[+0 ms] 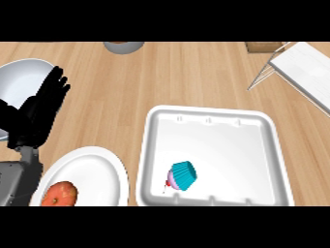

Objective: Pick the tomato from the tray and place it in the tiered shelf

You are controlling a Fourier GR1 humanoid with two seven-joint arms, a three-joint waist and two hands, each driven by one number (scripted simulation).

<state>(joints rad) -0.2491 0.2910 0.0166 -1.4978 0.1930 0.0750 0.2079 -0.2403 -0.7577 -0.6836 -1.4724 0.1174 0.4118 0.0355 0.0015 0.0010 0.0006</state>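
A white tray (221, 140) lies at the centre right of the wooden counter. In its near left part a teal cupcake (184, 176) lies tipped on its side, and I see no tomato in the tray. A red-orange round fruit (60, 194) sits on a white plate (99, 167) at the lower left, cut off by the view's edge. The white tiered shelf (311, 71) with thin metal legs stands at the upper right. My left hand (33, 116) rests open at the left with its fingers up, over the bowl's edge and apart from the tray. My right hand does not show.
A large grey-white bowl (10, 80) sits at the far left, partly behind my left hand. A grey round object (122, 46) and a brown box (262, 46) sit at the counter's far edge. Bare wood lies between the bowl and the shelf.
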